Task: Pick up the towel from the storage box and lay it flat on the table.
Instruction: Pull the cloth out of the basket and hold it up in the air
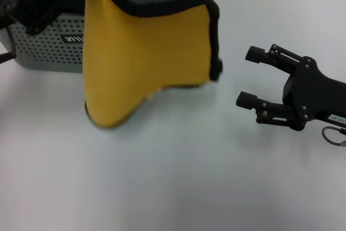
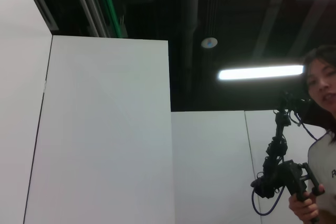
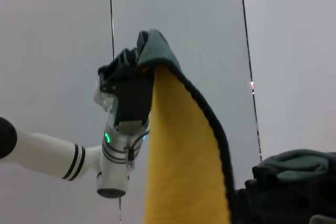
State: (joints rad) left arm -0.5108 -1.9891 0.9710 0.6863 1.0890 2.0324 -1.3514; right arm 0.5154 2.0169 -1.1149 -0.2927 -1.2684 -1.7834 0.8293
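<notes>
A plain white table (image 1: pixel 178 177) is filling almost the whole head view, its smooth top stretching from the bottom edge up to a pale wall at the top right. A pale sage-green storage box (image 1: pixel 51 47) with rows of small holes is sitting directly on it at the upper left of the frame, a dark label showing on its side.

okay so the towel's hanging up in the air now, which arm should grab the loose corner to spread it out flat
Probably the right. The right gripper is open and empty above the table, beside the towel, near its free edge. The left gripper is already holding the towel's top, well above the storage box.
</notes>
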